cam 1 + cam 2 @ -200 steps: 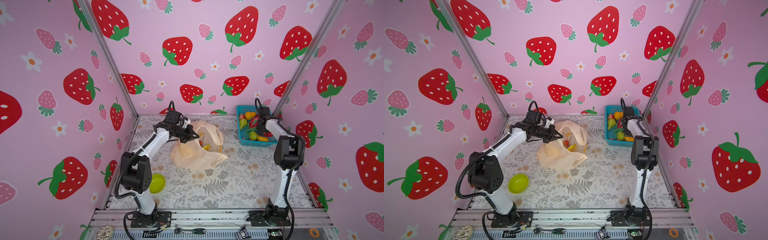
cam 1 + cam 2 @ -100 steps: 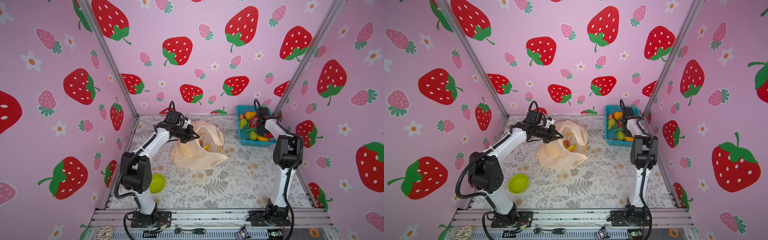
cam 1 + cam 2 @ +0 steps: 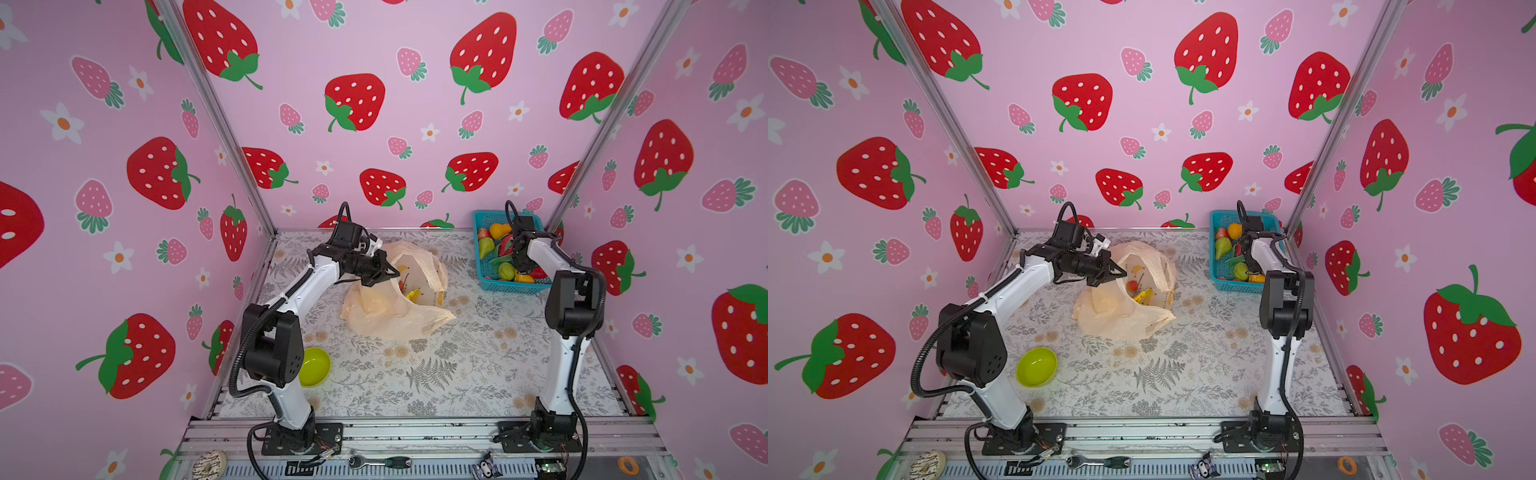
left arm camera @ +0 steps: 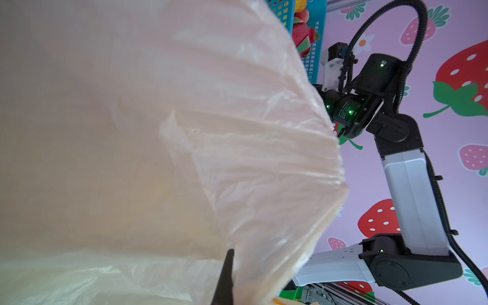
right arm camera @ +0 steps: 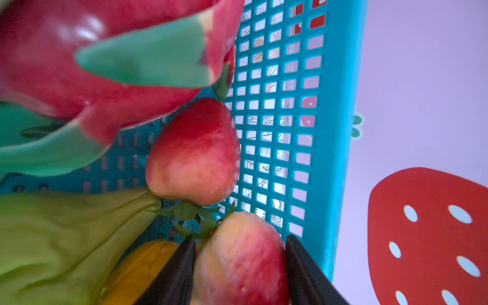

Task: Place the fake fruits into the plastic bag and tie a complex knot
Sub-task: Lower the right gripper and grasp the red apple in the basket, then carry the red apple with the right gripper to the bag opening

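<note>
The pale-peach plastic bag (image 3: 395, 309) (image 3: 1121, 318) lies mid-table with its mouth held up. My left gripper (image 3: 388, 274) (image 3: 1121, 275) is shut on its rim, and film covers most of the left wrist view (image 4: 184, 132). Inside the bag lie a small red apple (image 3: 1132, 286) and a yellow banana (image 3: 412, 294). My right gripper (image 3: 517, 266) (image 5: 240, 253) reaches down into the teal basket (image 3: 484, 218). Its two fingers (image 5: 174, 274) press both sides of a red apple (image 5: 243, 261). Beside it are another apple (image 5: 195, 153), the dragon fruit (image 5: 79, 52) and a green pear (image 5: 52, 237).
An orange pear (image 3: 498, 229) sits at the basket's far end. The basket wall (image 5: 338, 105) runs close beside my right finger. A lime-green bowl (image 3: 313, 368) stands by the left arm's base. A ratchet tool (image 3: 380, 461) lies on the front rail.
My right gripper's jaws have narrowed onto the red apple in the basket. The left arm and the bag have not moved.
</note>
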Controlling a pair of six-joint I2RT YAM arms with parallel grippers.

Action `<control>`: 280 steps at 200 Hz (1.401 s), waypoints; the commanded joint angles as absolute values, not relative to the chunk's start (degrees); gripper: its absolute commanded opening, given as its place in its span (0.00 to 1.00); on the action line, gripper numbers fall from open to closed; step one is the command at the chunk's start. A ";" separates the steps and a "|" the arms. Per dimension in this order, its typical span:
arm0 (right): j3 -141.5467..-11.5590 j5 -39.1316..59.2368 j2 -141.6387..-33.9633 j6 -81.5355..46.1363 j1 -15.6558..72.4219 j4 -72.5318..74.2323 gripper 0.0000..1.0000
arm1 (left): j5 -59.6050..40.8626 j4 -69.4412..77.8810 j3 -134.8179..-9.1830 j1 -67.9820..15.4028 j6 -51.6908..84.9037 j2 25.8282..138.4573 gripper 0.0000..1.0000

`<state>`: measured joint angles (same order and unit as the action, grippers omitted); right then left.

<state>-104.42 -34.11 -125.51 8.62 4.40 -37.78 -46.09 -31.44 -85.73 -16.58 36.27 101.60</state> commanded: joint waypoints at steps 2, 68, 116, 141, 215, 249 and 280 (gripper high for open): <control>-103.99 -33.78 -122.05 7.37 4.90 -38.54 0.45 | -47.11 -30.63 -84.95 -16.91 36.44 99.49 0.00; -99.89 -28.11 -114.62 4.97 5.50 -33.19 0.38 | -47.21 -30.63 -84.94 -16.96 36.53 99.58 0.00; -95.77 -15.30 -109.62 2.02 5.67 -27.62 0.36 | -47.11 -30.61 -84.98 -17.02 36.48 99.67 0.00; -91.46 -4.06 -104.79 -0.67 6.14 -23.46 0.35 | -47.11 -30.65 -84.93 -17.02 36.49 99.84 0.00; -70.48 21.64 -88.58 -11.36 13.44 -10.84 0.34 | -47.21 -30.59 -84.85 -17.18 36.64 99.84 0.00; -62.37 25.66 -84.63 -12.00 18.15 -12.46 0.33 | -46.97 -30.50 -84.89 -17.36 36.56 99.54 0.00; -55.50 29.21 -80.80 -14.39 21.26 -10.32 0.33 | -47.02 -30.38 -84.74 -17.45 36.74 99.41 0.00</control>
